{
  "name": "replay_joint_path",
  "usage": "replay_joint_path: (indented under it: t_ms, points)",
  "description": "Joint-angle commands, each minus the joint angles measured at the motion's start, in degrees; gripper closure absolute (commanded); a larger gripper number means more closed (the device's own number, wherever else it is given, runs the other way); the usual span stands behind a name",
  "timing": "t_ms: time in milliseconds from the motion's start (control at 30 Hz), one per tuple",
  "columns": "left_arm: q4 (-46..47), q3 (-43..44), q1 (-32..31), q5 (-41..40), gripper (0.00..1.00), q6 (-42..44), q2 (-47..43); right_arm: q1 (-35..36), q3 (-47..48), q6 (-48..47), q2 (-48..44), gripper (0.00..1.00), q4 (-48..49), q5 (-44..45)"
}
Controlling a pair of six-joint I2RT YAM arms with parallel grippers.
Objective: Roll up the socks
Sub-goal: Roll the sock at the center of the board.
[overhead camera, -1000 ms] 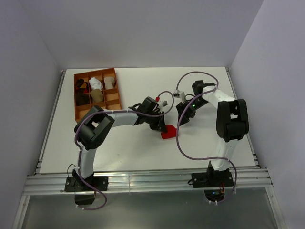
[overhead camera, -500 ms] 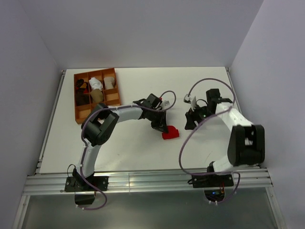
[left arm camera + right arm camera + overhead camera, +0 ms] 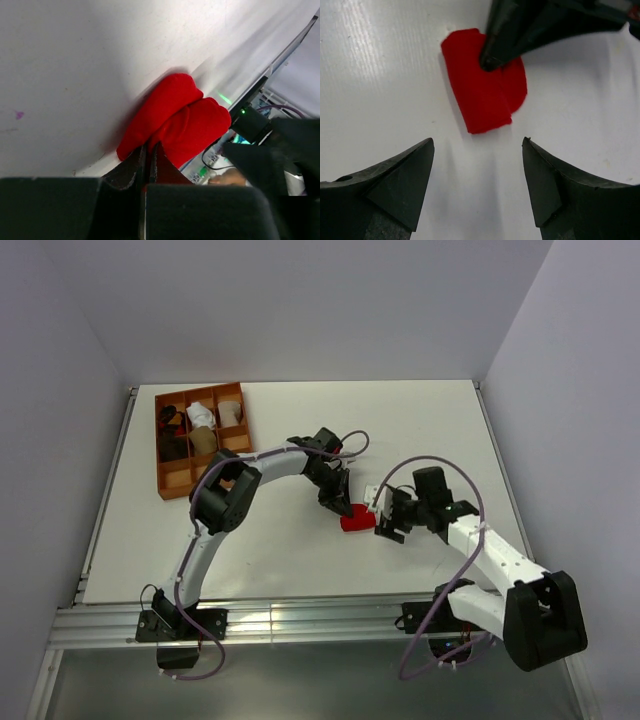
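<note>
I am watching the red sock (image 3: 356,518), which is lying on the white table (image 3: 430,425) well to the right of the orange divided tray (image 3: 160,455) and nearer the arm bases than the tray is. It is sitting as a short, thick fold, with two rounded lobes side by side and one cut-looking end.

The left gripper (image 3: 148,154) is reaching out from the tray's side. Its fingers are pressed flat together with no gap showing, and their tips are bearing on the sock near the seam between the two lobes. I cannot tell whether a layer of fabric is caught between the tips or whether they are only pushing down on it.

The right gripper (image 3: 478,141) is hovering low over the table on the side of the sock facing away from the tray. Its jaws are spread wide and holding nothing. The sock is lying just ahead of the fingertips, not between them, and bare table is showing in the gap.

Inside the tray, small fabric bundles (image 3: 203,428) in white, tan and dark colours are sitting in the compartments along its far end. I cannot make out exactly which bundle is filling which cell.
</note>
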Motion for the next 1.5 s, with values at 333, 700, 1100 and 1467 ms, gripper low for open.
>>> replay_joint_path:
  t_ms: [333, 700, 1100, 1467]
  points:
    - [-13.7, 4.1, 0.3, -7.6, 1.00, 5.1, 9.2, 16.6, -5.7, -5.1, 0.2, 0.21, 15.0, 15.7]
    - [-13.9, 4.7, 0.8, -6.8, 1.00, 6.0, 9.4, 19.3, 1.4, -1.5, 9.6, 0.39, 12.1, 16.6]
    - [-0.1, -4.8, 2.7, -8.5, 0.72, -0.2, 1.1, 16.0, 13.9, 5.2, 20.5, 0.80, -2.6, 9.5]
    - [22.9, -23.6, 5.2, -16.1, 0.53, -9.4, -15.6, 10.4, 23.5, 4.3, 32.2, 0.80, -16.3, 5.9]
